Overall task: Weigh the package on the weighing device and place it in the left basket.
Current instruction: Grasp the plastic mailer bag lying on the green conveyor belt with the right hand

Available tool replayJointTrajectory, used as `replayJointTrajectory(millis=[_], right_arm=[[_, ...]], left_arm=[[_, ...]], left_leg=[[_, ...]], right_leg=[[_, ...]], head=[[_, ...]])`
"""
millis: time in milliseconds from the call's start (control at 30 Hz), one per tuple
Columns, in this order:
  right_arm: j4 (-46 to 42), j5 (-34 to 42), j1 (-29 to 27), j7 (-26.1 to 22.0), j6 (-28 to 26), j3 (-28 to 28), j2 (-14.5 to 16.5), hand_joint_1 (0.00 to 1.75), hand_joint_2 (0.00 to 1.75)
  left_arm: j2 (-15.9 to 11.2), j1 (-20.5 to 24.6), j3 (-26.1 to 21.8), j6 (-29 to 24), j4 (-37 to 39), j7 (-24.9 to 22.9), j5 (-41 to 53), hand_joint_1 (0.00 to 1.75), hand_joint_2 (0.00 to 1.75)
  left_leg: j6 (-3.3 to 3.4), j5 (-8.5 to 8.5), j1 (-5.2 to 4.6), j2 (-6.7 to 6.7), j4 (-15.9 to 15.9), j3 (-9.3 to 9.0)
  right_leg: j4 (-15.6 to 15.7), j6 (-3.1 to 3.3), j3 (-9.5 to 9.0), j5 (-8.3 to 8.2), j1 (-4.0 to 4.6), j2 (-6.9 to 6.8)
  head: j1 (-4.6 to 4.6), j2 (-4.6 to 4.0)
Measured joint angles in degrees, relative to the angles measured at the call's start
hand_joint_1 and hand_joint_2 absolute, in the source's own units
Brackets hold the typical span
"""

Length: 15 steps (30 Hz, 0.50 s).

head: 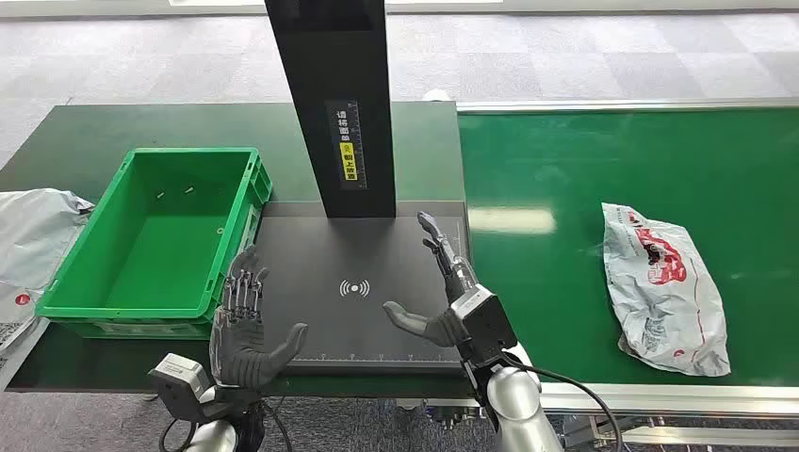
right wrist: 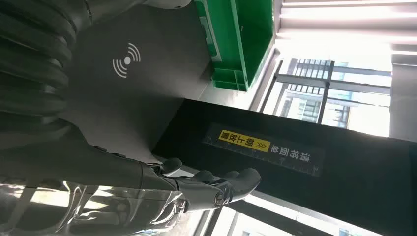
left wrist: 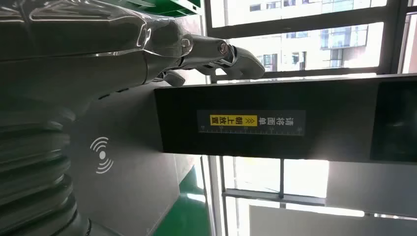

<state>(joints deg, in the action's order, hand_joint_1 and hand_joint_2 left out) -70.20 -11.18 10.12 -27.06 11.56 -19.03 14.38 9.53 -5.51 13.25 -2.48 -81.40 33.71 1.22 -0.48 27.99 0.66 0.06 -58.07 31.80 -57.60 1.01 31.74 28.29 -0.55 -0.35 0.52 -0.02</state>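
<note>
White package on green belt, well right of empty, spread right robot hand.

1. This is a parcel-sorting or logistics test station set up indoors in an office-type building.
2. A green conveyor belt with a metal edge rail runs along the surface — the kind used to carry parcels.
3. A black weighing platform with a wireless-scan symbol sits beside it, with a tall black column bearing a yellow label and a ruler strip.
4. A green plastic crate stands next to the platform, and a white poly mailer bag lies on the belt.
5. Grey carpet tiles cover the floor, and large windows look onto other buildings — a demonstration room more than a warehouse.
</note>
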Motion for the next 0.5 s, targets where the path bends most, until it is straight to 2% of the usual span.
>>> replayJointTrajectory(millis=[167, 367, 500], right_arm=[[-0.58, -0.95, -0.43, 0.16, -1.17, 0.58, -0.03, 0.0, 1.75], [-6.52, -7.47, -5.37, 0.98, -9.83, 4.44, -1.7, 0.0, 1.75], [-8.73, -8.46, -7.38, 0.85, -10.99, 6.67, -2.91, 0.0, 1.75]], left_arm=[[0.11, 0.87, 0.13, 0.95, 0.47, -0.06, 0.6, 0.0, 1.75], [1.78, 5.0, 3.82, 3.44, 4.92, -1.21, 2.48, 0.0, 1.75], [2.78, 7.2, 5.57, 3.7, 7.55, -1.33, 2.58, 0.0, 1.75]], left_leg=[[0.0, 0.0, 0.0, -0.02, -0.02, 0.0], [0.01, 0.01, -0.04, -0.04, -0.04, 0.03], [0.02, 0.02, -0.05, 0.11, -0.05, 0.04]], right_leg=[[0.01, 0.0, 0.04, 0.0, 0.0, -0.03], [0.04, -0.03, 0.0, -0.02, -0.05, -0.06], [0.04, -0.03, 0.06, -0.05, -0.08, 0.08]], head=[[0.01, 0.0], [-0.01, 0.0], [0.0, 0.0]])
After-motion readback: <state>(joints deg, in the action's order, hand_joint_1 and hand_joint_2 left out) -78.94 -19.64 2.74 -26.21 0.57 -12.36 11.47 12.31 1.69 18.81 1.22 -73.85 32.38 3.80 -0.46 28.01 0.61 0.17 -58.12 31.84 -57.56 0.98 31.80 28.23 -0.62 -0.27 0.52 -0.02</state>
